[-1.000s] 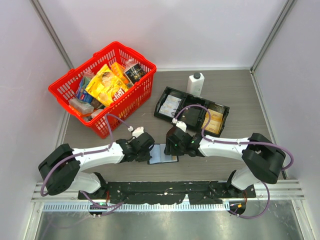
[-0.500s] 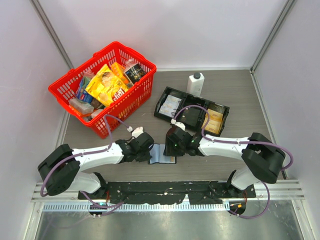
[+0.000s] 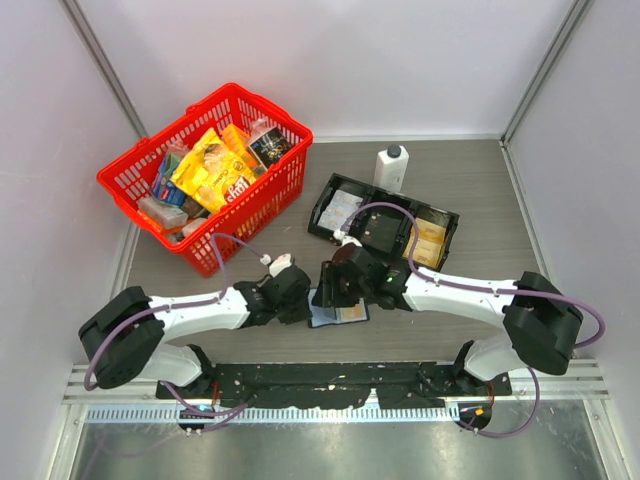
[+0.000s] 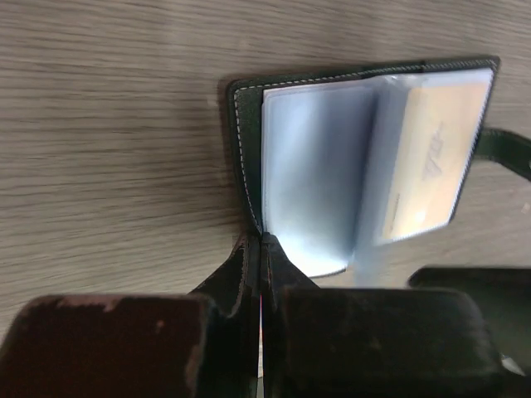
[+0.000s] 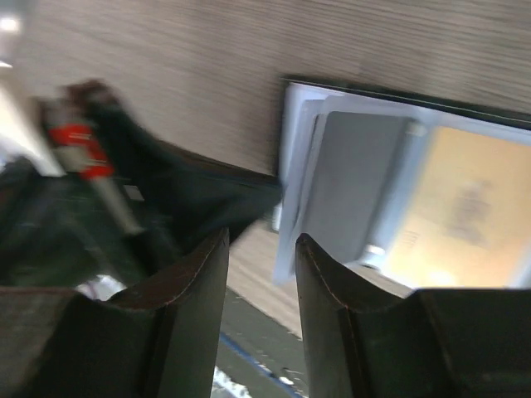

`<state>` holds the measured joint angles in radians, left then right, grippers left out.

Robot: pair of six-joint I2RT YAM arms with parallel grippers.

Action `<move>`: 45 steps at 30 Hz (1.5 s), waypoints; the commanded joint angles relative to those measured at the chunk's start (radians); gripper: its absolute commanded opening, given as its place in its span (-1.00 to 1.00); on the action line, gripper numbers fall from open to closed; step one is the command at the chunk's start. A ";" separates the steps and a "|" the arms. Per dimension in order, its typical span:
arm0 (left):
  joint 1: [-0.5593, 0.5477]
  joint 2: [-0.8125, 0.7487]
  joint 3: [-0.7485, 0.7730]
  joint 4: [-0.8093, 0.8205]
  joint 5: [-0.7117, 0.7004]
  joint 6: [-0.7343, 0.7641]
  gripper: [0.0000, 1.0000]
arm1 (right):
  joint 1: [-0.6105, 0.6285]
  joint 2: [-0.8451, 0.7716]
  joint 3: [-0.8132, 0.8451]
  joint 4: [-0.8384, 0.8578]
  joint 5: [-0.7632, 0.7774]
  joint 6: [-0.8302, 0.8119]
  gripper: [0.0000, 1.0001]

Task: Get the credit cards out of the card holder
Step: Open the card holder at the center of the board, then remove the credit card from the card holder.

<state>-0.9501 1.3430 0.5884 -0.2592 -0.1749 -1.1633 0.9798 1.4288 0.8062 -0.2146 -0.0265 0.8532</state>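
The card holder (image 3: pixel 338 314) lies open on the table between the arms, its black edge and light blue sleeves showing in the left wrist view (image 4: pixel 315 166). A golden-yellow credit card (image 4: pixel 431 157) sits in its right sleeve. In the right wrist view a grey card (image 5: pixel 357 182) lies beside the yellow one (image 5: pixel 473 207). My left gripper (image 3: pixel 303 305) is shut on the holder's black left edge (image 4: pixel 262 240). My right gripper (image 3: pixel 324 290) is open and hovers over the holder's left part (image 5: pixel 261 249), holding nothing.
A long black three-compartment tray (image 3: pixel 318 215) stands behind the arms, with a pale card (image 3: pixel 343 212) and a yellow card (image 3: pixel 430 243) in it. A white bottle with a black cap (image 3: pixel 390 167) stands behind it. A red basket (image 3: pixel 270 205) full of packets is at the back left.
My right gripper has swung left over the holder. The holder has shifted a little right and its yellow card now shows. The left gripper keeps its grip.
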 commanded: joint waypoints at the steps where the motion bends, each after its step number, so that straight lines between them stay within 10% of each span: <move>1: -0.021 0.013 0.001 0.159 0.068 -0.039 -1.00 | 0.025 -0.028 0.060 0.115 -0.084 0.003 -0.15; 13: -0.022 -0.024 -0.030 0.157 0.043 -0.065 -0.97 | 0.013 -0.014 0.047 0.023 0.023 0.010 -0.12; 26: -0.015 -0.180 0.033 -0.043 -0.014 -0.044 -0.29 | -0.153 -0.082 -0.090 0.106 -0.085 -0.035 -0.05; 45: 0.056 0.105 0.166 0.069 0.140 0.059 -0.83 | -0.216 -0.016 -0.228 0.352 -0.230 -0.059 -0.15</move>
<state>-0.9009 1.3975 0.7261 -0.2192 -0.0635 -1.1385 0.7723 1.3884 0.6022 0.0368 -0.2123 0.8131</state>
